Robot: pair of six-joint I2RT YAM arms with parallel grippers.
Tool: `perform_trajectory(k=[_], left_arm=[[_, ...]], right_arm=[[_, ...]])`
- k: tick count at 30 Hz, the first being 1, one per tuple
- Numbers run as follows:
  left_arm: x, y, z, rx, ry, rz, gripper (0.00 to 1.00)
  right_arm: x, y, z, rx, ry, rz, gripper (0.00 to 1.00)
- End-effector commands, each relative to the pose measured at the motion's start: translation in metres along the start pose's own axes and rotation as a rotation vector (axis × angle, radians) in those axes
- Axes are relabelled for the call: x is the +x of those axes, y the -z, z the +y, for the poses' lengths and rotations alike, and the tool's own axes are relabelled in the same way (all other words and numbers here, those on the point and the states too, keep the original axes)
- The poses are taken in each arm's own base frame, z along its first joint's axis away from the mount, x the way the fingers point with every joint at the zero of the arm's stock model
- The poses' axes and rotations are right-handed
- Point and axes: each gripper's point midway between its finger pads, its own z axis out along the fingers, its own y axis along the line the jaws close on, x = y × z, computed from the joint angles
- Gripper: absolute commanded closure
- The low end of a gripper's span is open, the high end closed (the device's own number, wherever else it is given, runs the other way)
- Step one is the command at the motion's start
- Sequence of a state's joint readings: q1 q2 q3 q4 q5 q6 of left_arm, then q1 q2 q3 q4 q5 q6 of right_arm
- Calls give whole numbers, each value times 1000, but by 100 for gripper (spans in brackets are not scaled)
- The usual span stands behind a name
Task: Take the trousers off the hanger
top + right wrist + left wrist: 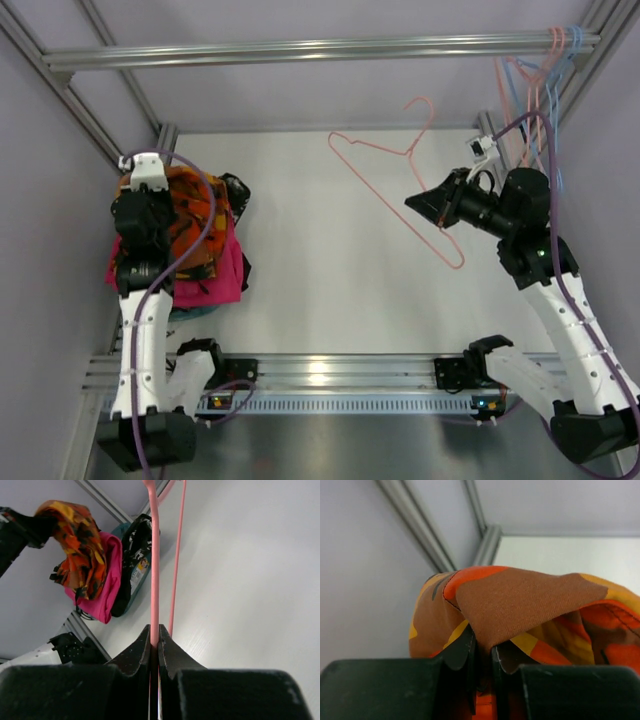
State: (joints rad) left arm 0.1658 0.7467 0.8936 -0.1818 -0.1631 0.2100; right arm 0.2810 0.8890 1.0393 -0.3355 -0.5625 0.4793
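At 9 o'clock, the orange patterned trousers (77, 540) drape over the plain magenta trousers (107, 580). Your left gripper (482, 650) pinches the orange cloth; your right gripper (154, 636) is clamped tight on a pink hanger (154, 555)

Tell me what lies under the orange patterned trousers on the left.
The magenta-pink trousers lie beneath them, showing along the right and near edges. How far they reach underneath is covered by the orange trousers and the left arm.
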Motion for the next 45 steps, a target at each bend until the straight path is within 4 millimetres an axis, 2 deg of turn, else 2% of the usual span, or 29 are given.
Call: perform_trajectory(k=[1,5,6,8,10,11,14,16,17,18,20,21,22,24,30,33,35,36,38,39,40,42,43,44,45], left_arm=[[-3,-34,-29,111,75,-51,100],[54,-56,-41,116,83,117,100],[62,-57,-43,118,83,140,100],[69,-54,-44,122,82,166,92],[59,-48,-45,139,79,133,80],[53,-45,-44,144,78,116,67],[36,-34,-42,156,85,97,46],[19,-24,-39,164,106,77,39],[14,-20,-38,166,112,67,30],[-3,-13,-40,190,125,27,28],[-15,-4,-43,225,135,10,20],[-30,2,-41,235,138,-20,11],[-32,6,-46,268,141,-14,7],[-47,13,-45,283,157,-34,3],[-62,24,-49,318,201,-53,2],[-68,29,-55,361,204,-71,2],[-73,31,-57,373,235,-75,2],[-74,31,-59,383,239,-74,2],[-76,31,-58,381,245,-77,2],[-78,31,-59,383,253,-76,2],[-79,31,-59,385,257,-78,2],[-84,32,-60,394,266,-85,2],[-85,32,-61,400,268,-86,2],[-87,33,-60,401,271,-92,2],[-88,33,-61,406,271,-92,2]], right_arm=[[-24,13,24,-39,90,-68,100],[-24,25,30,-33,123,-69,100],[-25,28,31,-31,141,-70,100],[-29,37,36,-26,170,-87,100],[-30,44,37,-6,193,-90,100],[-31,46,38,-2,202,-91,100],[-33,55,42,9,218,-93,100],[-33,62,42,34,226,-93,100],[-33,65,41,48,229,-94,100],[-33,69,41,59,239,-99,100],[-32,76,37,102,254,-98,100],[-33,82,38,111,262,-106,100],[-32,86,36,134,262,-105,100],[-33,95,35,161,279,-119,100],[-44,113,17,309,285,-171,100],[-59,122,4,411,285,-217,100],[-72,126,4,447,287,-246,100],[-77,125,-7,498,275,-242,100],[-90,129,-9,542,280,-263,100],[-95,127,-23,613,269,-256,100],[-103,131,-22,634,272,-267,100],[-113,125,-34,685,276,-252,100],[-125,125,-30,684,295,-276,100],[-130,117,-36,695,299,-258,100],[-139,118,-34,703,304,-278,100]])
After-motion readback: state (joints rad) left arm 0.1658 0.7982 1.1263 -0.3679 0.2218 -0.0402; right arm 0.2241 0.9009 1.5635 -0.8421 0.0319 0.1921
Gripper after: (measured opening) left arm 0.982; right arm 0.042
